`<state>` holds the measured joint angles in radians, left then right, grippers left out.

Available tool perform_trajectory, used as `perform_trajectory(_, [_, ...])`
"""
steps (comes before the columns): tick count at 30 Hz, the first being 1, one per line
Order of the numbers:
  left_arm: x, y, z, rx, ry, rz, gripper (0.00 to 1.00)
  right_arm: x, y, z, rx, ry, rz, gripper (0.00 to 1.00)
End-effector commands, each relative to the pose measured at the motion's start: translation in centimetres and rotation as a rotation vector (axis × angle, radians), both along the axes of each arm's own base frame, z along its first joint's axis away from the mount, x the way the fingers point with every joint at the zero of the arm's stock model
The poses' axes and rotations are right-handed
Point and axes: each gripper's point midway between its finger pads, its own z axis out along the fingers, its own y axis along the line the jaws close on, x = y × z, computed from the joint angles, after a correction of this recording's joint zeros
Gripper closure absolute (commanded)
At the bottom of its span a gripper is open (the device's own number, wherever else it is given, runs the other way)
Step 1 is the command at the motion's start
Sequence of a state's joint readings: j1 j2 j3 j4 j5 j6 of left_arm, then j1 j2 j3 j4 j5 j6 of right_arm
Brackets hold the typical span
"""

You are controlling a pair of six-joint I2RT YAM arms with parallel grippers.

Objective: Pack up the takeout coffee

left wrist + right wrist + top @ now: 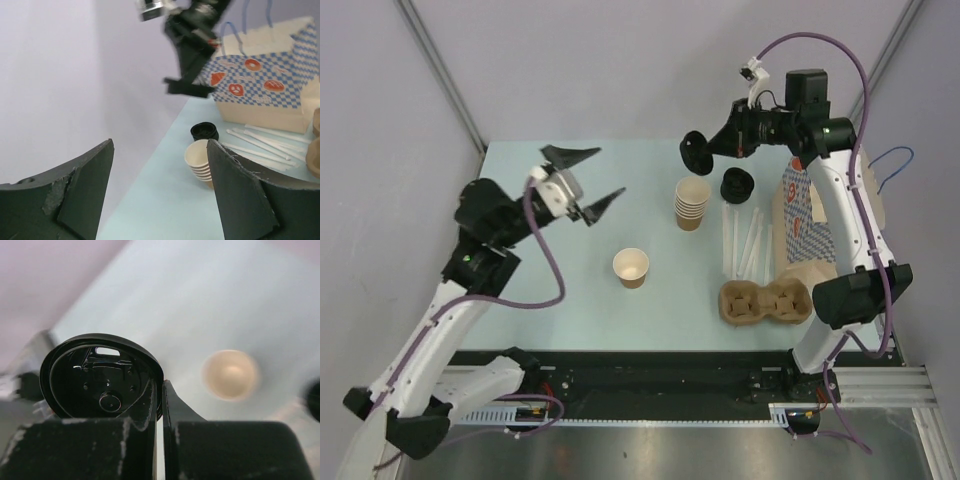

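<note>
On the table, the biggest thing is the printed paper bag at 3 o'clock, with a cardboard carrier at 4 o'clock just in front of it and white straws between them and the centre. A stack of cups stands at 12 o'clock, with spare lids just beside it. The coffee is not yet assembled. Its cup stands upright and open at about 8 o'clock from the centre, apart from everything else. Its lid hangs in the air at 12 o'clock, pinched by the rim in the right gripper. The left gripper hovers at 10 o'clock, spread wide and empty. The step in hand looks like capping. The next move calls for carrying the lid toward 7 o'clock, levelling it over the cup's mouth and pressing it on squarely, perhaps while the left gripper steadies the cup.
</note>
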<state>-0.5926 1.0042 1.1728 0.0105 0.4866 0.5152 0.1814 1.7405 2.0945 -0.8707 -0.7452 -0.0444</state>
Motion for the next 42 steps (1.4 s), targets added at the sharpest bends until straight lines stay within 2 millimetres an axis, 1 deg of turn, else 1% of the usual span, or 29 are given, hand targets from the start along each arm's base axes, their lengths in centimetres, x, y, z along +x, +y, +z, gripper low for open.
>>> perform_trajectory(1, [-1.0, 3.3, -1.1, -0.149, 0.436, -0.029, 0.18, -7.0, 4.0, 4.2, 0.327, 0.106, 0.424, 1.00])
perform_trajectory(2, [-1.0, 4.1, -0.3, -0.170, 0.415, -0.027, 0.18, -8.2, 4.3, 2.7, 0.396, 0.248, 0.473, 1.00])
perform_trajectory(3, [-1.5, 4.2, -0.4, -0.167, 0.397, -0.041, 0.18, -9.4, 4.9, 5.2, 0.471, 0.266, 0.576, 1.00])
perform_trajectory(4, [-2.7, 4.4, 0.2, -0.172, 0.352, -0.064, 0.17, -10.4, 5.2, 5.7, 0.513, 0.321, 0.592, 1.00])
perform_trajectory(5, [-3.0, 4.3, 0.0, -0.181, 0.313, -0.085, 0.16, -10.6, 5.6, 4.1, 0.553, 0.373, 0.600, 1.00])
perform_trajectory(6, [-3.5, 4.2, 0.3, -0.186, 0.269, -0.109, 0.16, -13.2, 5.9, 6.0, 0.595, 0.332, 0.672, 1.00])
perform_trajectory(7, [-4.5, 3.9, 0.7, -0.177, 0.219, -0.147, 0.16, -13.7, 6.5, 5.8, 0.594, 0.346, 0.698, 1.00])
perform_trajectory(8, [-4.5, 3.6, 0.5, -0.169, 0.176, -0.150, 0.16, -14.1, 6.9, 5.7, 0.587, 0.353, 0.714, 1.00])
perform_trajectory(9, [-4.4, 3.4, 0.7, -0.142, 0.094, -0.137, 0.16, -15.1, 7.8, 5.8, 0.582, 0.375, 0.743, 1.00])
perform_trajectory(10, [-4.7, 2.7, 0.8, -0.136, 0.054, -0.142, 0.16, -15.3, 8.1, 5.7, 0.585, 0.395, 0.751, 1.00])
perform_trajectory(11, [-4.6, 2.4, 1.0, -0.121, -0.026, -0.139, 0.16, -15.8, 8.4, 5.8, 0.586, 0.399, 0.765, 1.00])
perform_trajectory(13, [-4.9, 1.4, 1.3, -0.129, -0.076, -0.169, 0.19, -16.9, 9.0, 5.9, 0.595, 0.439, 0.795, 1.00])
perform_trajectory(14, [-5.0, 1.1, 2.3, -0.149, -0.106, -0.176, 0.21, -17.3, 9.0, 6.0, 0.604, 0.420, 0.809, 1.00])
perform_trajectory(15, [-4.9, 0.8, 2.4, -0.152, -0.110, -0.185, 0.27, -17.4, 9.2, 6.1, 0.618, 0.436, 0.811, 1.00])
perform_trajectory(16, [-5.2, 0.3, 2.6, -0.153, -0.116, -0.201, 0.29, -17.4, 9.3, 6.3, 0.625, 0.450, 0.809, 1.00])
perform_trajectory(17, [-4.9, 0.1, 3.1, -0.165, -0.137, -0.193, 0.31, -17.4, 9.3, 6.3, 0.628, 0.450, 0.810, 1.00])
perform_trajectory(19, [-5.0, -0.1, 4.0, -0.191, -0.169, -0.194, 0.35, -17.6, 9.4, 6.2, 0.628, 0.466, 0.818, 1.00])
perform_trajectory(21, [-4.5, 0.0, 4.8, -0.232, -0.148, -0.174, 0.39, -18.1, 9.4, 6.5, 0.641, 0.434, 0.834, 1.00])
perform_trajectory(23, [-4.5, 0.0, 5.4, -0.265, -0.120, -0.180, 0.42, -18.5, 9.8, 6.7, 0.648, 0.414, 0.851, 1.00])
perform_trajectory(24, [-4.3, -0.1, 5.4, -0.271, -0.109, -0.175, 0.45, -18.6, 9.9, 6.7, 0.653, 0.413, 0.854, 1.00])
perform_trajectory(25, [-4.4, -0.2, 5.6, -0.279, -0.109, -0.177, 0.46, -18.6, 10.1, 6.6, 0.655, 0.415, 0.859, 1.00])
perform_trajectory(28, [-3.8, -0.5, 5.1, -0.289, -0.068, -0.169, 0.52, -19.0, 10.7, 6.3, 0.649, 0.421, 0.879, 1.00])
perform_trajectory(30, [-3.5, -0.5, 5.1, -0.298, -0.051, -0.165, 0.55, -19.5, 11.0, 6.1, 0.640, 0.419, 0.896, 1.00])
perform_trajectory(35, [-3.5, -0.7, 5.5, -0.322, -0.045, -0.179, 0.60, -19.6, 11.3, 5.8, 0.632, 0.432, 0.902, 1.00])
perform_trajectory(38, [-3.3, -1.0, 5.3, -0.324, -0.018, -0.187, 0.63, -19.6, 11.3, 5.9, 0.634, 0.427, 0.903, 1.00])
perform_trajectory(42, [-3.3, -1.2, 5.3, -0.328, -0.012, -0.196, 0.65, -19.7, 11.4, 5.8, 0.632, 0.435, 0.905, 1.00])
